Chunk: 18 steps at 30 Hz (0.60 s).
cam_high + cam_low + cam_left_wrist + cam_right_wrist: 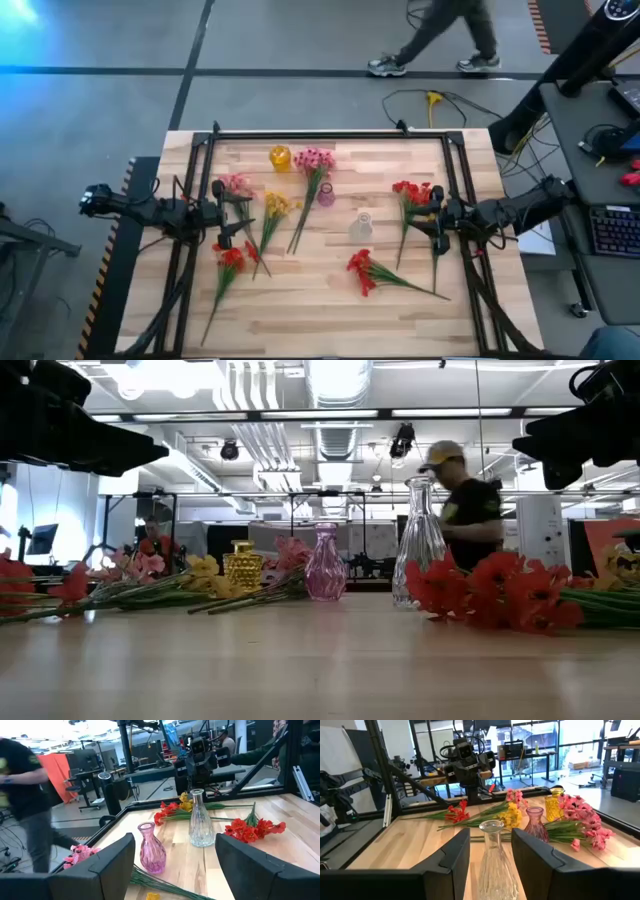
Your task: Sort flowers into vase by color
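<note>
Left gripper (222, 213): left of the pink vase (326, 194), above the table (330, 310). Fingers spread apart, nothing in them.
Flowers on the left: pink flowers (236, 185), yellow flowers (277, 205) and red flowers (231, 257) lie flat, left of the pink vase.
Yellow vase (279, 157): behind the pink vase, a bit left.
Big pink bunch (314, 160): blossoms just behind the pink vase.
Clear vase (361, 226): right of the pink vase, maybe empty.
Red bunches: one (361, 271) in front, one (411, 192) right.
Right gripper (438, 218): far right, open, holding nothing.
Person (440, 35): walking past.
</note>
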Motion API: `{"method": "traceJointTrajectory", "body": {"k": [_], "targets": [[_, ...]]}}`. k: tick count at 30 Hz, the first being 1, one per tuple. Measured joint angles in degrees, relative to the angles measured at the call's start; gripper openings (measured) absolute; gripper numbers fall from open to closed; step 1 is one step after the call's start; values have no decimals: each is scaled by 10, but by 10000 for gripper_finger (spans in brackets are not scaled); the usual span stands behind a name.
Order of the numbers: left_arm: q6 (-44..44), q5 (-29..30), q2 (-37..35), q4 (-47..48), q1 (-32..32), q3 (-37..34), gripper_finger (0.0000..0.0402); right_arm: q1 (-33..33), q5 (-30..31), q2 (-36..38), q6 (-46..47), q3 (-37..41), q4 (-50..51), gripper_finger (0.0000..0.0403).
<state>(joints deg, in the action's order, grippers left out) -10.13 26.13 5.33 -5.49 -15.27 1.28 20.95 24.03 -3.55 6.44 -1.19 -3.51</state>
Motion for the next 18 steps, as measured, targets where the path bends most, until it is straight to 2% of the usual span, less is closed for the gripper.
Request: {"method": "traceJointTrajectory", "body": {"k": [18], "targets": [[0,0,0,0,0,0,258,0,0,0,0,0,0,129]]}}
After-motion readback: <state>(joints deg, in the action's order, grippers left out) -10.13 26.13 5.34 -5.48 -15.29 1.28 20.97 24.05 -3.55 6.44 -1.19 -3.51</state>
